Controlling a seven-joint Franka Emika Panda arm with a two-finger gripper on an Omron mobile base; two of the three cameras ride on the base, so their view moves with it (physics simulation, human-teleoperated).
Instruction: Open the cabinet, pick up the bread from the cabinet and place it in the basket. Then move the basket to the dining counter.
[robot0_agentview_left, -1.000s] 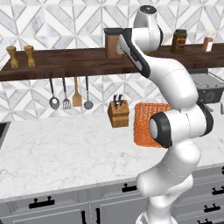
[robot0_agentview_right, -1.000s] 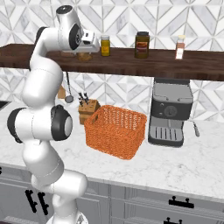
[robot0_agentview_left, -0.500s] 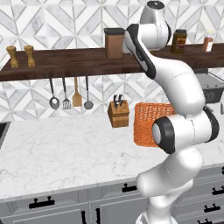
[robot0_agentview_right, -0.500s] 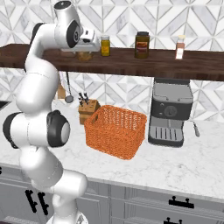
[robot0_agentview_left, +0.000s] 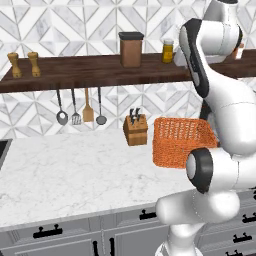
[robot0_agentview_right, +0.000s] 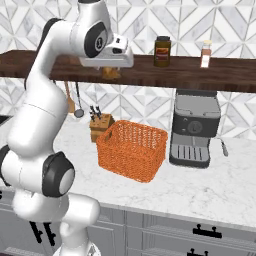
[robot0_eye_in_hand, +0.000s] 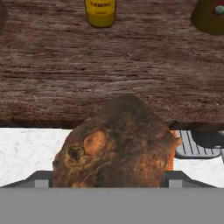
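A dark brown lumpy bread (robot0_eye_in_hand: 113, 148) sits right in front of the hand camera, above the edge of the dark wooden shelf (robot0_eye_in_hand: 109, 65). My gripper (robot0_agentview_right: 111, 71) is shut on the bread (robot0_agentview_right: 111, 74), high up in front of the shelf and above and a little left of the orange woven basket (robot0_agentview_right: 132, 149). The basket (robot0_agentview_left: 181, 141) stands upright on the marble counter beside the knife block and looks empty. The dining counter is out of view.
A wooden knife block (robot0_agentview_left: 135, 130) stands left of the basket and a coffee machine (robot0_agentview_right: 195, 127) to its right. The shelf carries a brown canister (robot0_agentview_left: 131, 49), jars (robot0_agentview_right: 162, 51) and grinders (robot0_agentview_left: 23, 64). Utensils (robot0_agentview_left: 80, 107) hang under it. Grey drawers (robot0_agentview_left: 50, 232) run below the counter.
The hand with the bread has shifted a little right and down along the shelf front, toward the basket. The upper arm has swung right. The basket has not moved.
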